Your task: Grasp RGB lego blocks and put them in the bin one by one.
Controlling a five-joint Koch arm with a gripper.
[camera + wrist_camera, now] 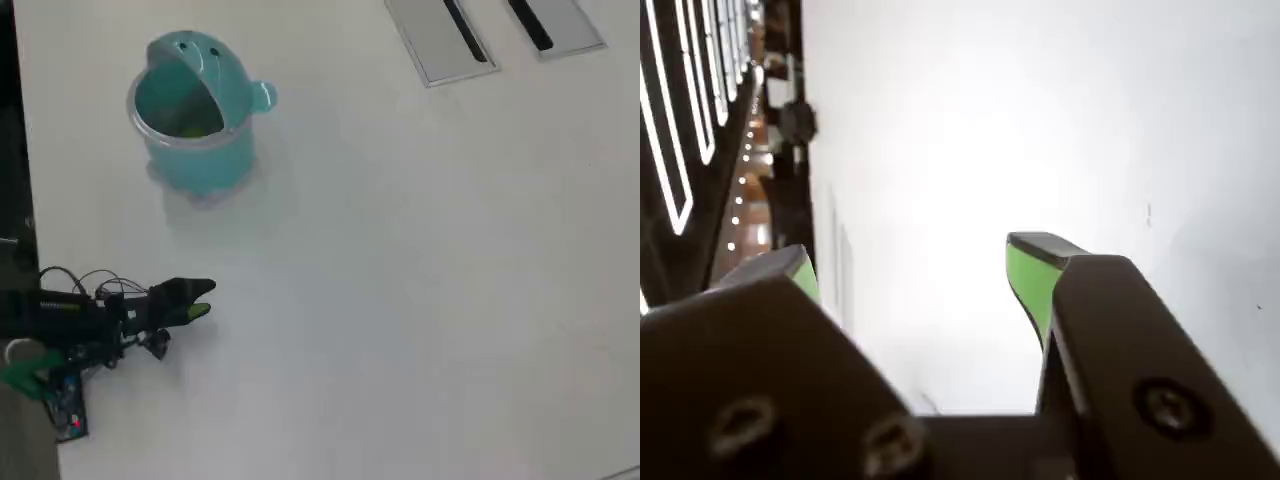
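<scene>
In the overhead view the teal bin (200, 160) stands upright at the table's upper left, its domed lid (195, 55) flipped back. A small yellow-green patch (190, 128), probably a lego block, shows through its mouth; I see no lego blocks loose on the table. My gripper (203, 298) hovers low near the table's left edge, well below the bin in that view, pointing right. In the wrist view my gripper (912, 260) is open, its green-padded fingers (1028, 275) wide apart with only bare white table between them.
Two grey recessed plates (440, 40) (555, 25) with black slots sit at the overhead view's top right. The table's left edge (25, 200) runs beside the arm's base and wiring (60, 330). The wrist view's left side shows a dark room with lights (700, 120).
</scene>
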